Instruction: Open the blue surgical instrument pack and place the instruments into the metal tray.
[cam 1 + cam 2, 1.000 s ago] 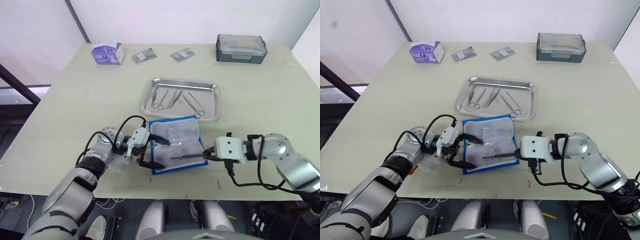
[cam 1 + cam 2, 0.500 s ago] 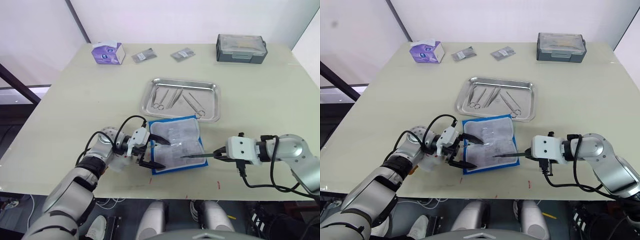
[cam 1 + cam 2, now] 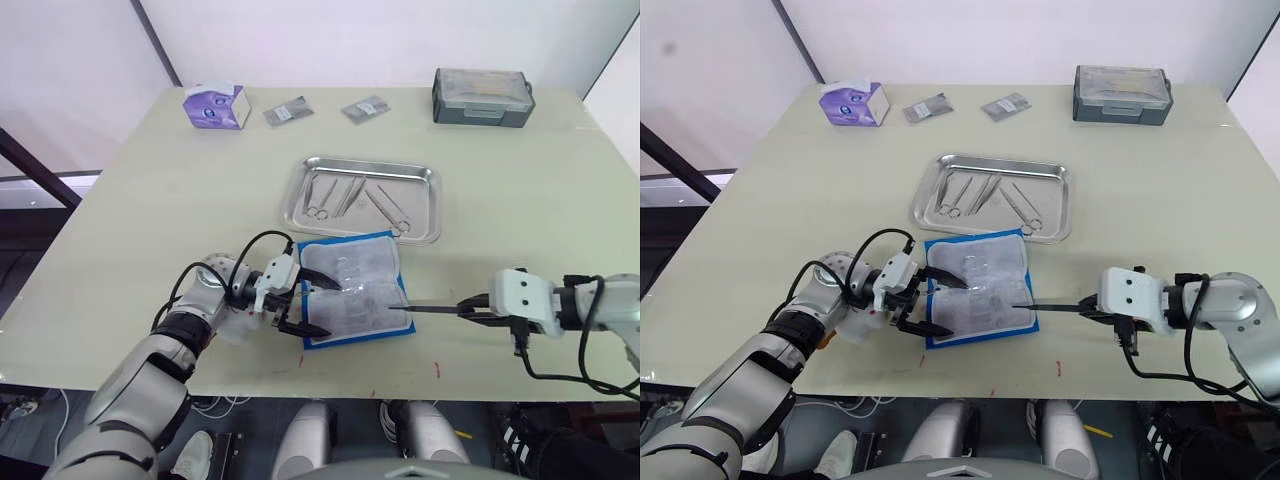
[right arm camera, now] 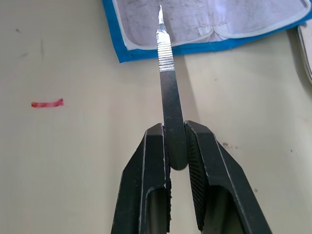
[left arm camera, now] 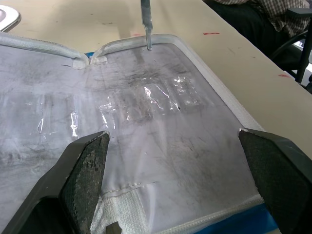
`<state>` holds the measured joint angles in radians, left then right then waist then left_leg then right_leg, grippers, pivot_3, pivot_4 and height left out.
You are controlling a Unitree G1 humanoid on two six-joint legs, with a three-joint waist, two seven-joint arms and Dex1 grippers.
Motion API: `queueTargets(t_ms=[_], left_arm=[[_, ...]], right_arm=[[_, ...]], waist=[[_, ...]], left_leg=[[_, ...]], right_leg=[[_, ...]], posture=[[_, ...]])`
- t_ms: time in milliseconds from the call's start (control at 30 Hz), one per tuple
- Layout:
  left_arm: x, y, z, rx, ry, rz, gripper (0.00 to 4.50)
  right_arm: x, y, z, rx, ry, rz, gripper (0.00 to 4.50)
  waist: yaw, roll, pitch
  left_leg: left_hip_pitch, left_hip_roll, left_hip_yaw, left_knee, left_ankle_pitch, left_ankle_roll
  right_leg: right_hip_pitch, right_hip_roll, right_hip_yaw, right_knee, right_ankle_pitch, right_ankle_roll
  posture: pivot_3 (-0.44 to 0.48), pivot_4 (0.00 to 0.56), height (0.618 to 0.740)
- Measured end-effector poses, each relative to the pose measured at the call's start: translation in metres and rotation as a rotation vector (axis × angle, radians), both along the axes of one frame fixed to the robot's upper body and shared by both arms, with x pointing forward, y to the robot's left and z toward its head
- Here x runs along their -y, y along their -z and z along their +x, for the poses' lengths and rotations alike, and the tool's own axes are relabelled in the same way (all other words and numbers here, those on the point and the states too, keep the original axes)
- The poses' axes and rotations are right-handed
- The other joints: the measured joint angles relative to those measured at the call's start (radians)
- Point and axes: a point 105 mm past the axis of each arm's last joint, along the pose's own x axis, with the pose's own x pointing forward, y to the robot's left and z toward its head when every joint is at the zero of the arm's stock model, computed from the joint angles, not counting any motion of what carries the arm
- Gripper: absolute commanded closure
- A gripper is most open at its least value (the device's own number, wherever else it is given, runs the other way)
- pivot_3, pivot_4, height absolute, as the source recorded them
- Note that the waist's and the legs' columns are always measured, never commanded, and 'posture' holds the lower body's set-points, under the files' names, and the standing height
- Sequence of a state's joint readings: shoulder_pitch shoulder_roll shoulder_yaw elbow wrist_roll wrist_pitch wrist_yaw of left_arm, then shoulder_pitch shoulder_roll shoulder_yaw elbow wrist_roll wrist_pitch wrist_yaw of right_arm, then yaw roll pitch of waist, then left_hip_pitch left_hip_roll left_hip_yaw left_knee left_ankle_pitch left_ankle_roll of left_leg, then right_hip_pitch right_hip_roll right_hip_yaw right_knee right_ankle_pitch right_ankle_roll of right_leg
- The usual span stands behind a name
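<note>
No lettering, number or brand could be read on any object. The purple-and-white tissue box (image 3: 216,106) at the far left of the table carried a printed design too small to make out. The two small grey packets (image 3: 288,111) beside it and the grey lidded box (image 3: 483,96) at the far right showed no legible marking.
</note>
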<state>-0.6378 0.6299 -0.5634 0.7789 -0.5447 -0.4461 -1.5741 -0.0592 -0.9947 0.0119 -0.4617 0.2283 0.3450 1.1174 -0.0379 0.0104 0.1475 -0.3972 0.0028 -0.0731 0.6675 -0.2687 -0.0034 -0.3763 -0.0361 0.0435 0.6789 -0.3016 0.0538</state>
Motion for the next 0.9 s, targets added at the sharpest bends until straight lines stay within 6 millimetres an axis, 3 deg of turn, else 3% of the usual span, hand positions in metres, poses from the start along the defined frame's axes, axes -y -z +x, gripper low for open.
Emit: queueTargets(t_ms=[200, 500, 700, 833, 900], left_arm=[[0.000, 0.000, 0.000, 0.000, -0.001, 0.000, 0.00], [0.000, 0.000, 0.000, 0.000, -0.002, -0.003, 0.00], [0.001, 0.000, 0.000, -0.001, -0.001, -0.007, 0.00], [0.003, 0.000, 0.000, -0.002, 0.001, -0.015, 0.00], [0.004, 0.000, 0.000, -0.001, 0.003, -0.015, 0.00]], right_arm=[[-0.003, -0.013, 0.014, -0.001, 0.130, 0.161, 4.44], [-0.025, -0.029, 0.065, 0.020, 0.453, 0.433, 4.44], [-0.041, -0.035, 0.092, 0.042, 0.582, 0.494, 4.44], [-0.047, -0.036, 0.127, 0.051, 0.760, 0.514, 4.44], [-0.046, -0.032, 0.127, 0.044, 0.774, 0.503, 4.44]], waist=[[0.000, 0.000, 0.000], [-0.002, 0.000, 0.000], [-0.003, 0.001, -0.001], [0.001, 0.002, -0.001], [0.001, 0.002, -0.001]], left_leg=[[0.000, 0.000, 0.000, 0.000, 0.000, 0.000], [0.000, 0.000, 0.000, 0.000, 0.000, 0.000], [0.000, 0.000, 0.000, 0.000, 0.000, 0.000], [0.000, -0.001, -0.001, 0.000, 0.000, 0.000], [0.000, -0.001, -0.001, 0.000, 0.000, 0.000]], right_leg=[[0.000, 0.000, 0.000, 0.000, 0.000, 0.000], [0.000, 0.000, 0.000, 0.001, 0.000, 0.000], [0.000, 0.000, 0.000, 0.001, 0.000, 0.000], [-0.001, 0.000, 0.000, 0.001, 0.000, 0.000], [-0.001, -0.001, 0.000, 0.001, 0.000, 0.000]], posture=[[0.000, 0.150, 0.738], [0.000, 0.150, 0.738], [0.000, 0.150, 0.738], [0.000, 0.150, 0.738], [0.000, 0.150, 0.738]])
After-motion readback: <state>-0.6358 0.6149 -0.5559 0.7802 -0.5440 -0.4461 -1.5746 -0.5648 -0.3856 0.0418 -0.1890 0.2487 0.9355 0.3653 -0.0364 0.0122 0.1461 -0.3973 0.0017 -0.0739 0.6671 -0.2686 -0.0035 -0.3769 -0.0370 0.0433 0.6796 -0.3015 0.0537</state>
